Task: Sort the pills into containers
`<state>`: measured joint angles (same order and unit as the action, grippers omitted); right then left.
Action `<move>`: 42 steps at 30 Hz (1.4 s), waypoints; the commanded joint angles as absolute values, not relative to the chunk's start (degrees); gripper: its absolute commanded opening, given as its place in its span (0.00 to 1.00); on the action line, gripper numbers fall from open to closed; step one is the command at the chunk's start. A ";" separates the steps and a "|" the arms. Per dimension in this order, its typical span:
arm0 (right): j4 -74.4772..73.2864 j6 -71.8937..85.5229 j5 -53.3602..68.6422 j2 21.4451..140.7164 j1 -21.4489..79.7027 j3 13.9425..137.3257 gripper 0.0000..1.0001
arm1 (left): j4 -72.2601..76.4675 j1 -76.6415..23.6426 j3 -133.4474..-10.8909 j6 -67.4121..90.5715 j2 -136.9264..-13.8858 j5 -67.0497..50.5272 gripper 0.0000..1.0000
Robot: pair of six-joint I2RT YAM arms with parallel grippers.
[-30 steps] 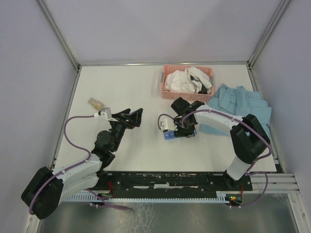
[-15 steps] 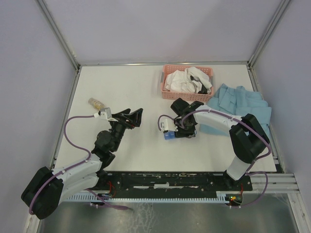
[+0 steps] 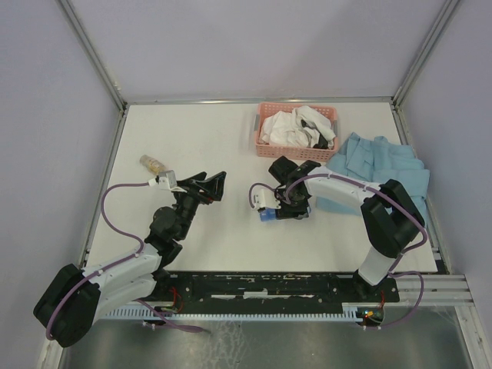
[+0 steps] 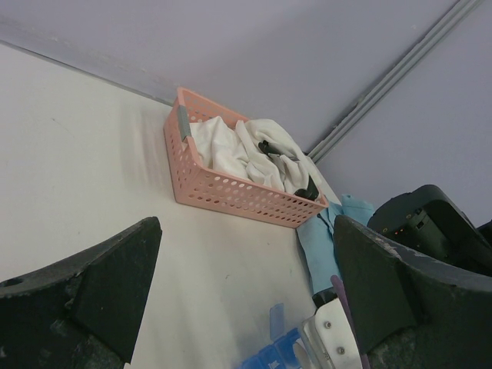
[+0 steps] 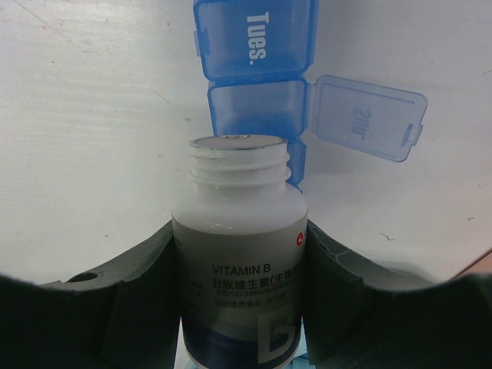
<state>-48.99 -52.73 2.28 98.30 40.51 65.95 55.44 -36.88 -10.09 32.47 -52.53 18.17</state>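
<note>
Pour step: I have R end effector [image 5: 240,240] clamped on the uncapped vit-B bottle [image 5: 239,181], mouth just short of the blue organiser [image 5: 252,42]'s open cell [image 5: 256,108] at 12 o'clock, mid-table [image 3: 192,138]; L end effector [image 3: 206,184] spread apart at 9; next I'd tip gently, pills prob. inside.

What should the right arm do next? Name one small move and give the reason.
Probably tilt the vitamin bottle a little further, mouth down. The right gripper holds it uncapped, its mouth just short of the open compartment of the pill organiser, lid flipped aside; no pill shows inside.
</note>
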 commanded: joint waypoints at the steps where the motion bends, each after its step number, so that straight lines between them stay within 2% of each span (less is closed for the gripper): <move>1: -49.32 -52.08 0.75 98.00 40.90 68.42 0.01 | 57.83 -37.00 -10.46 30.76 -52.12 19.93 0.99; 42: -50.34 -51.42 -1.40 98.96 42.02 69.64 0.01 | 58.15 -37.00 -10.24 30.76 -51.99 19.96 0.99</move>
<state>-50.19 -52.21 -0.05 98.65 41.56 67.40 55.44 -36.88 -10.09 32.47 -52.53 18.17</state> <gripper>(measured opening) 0.597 0.993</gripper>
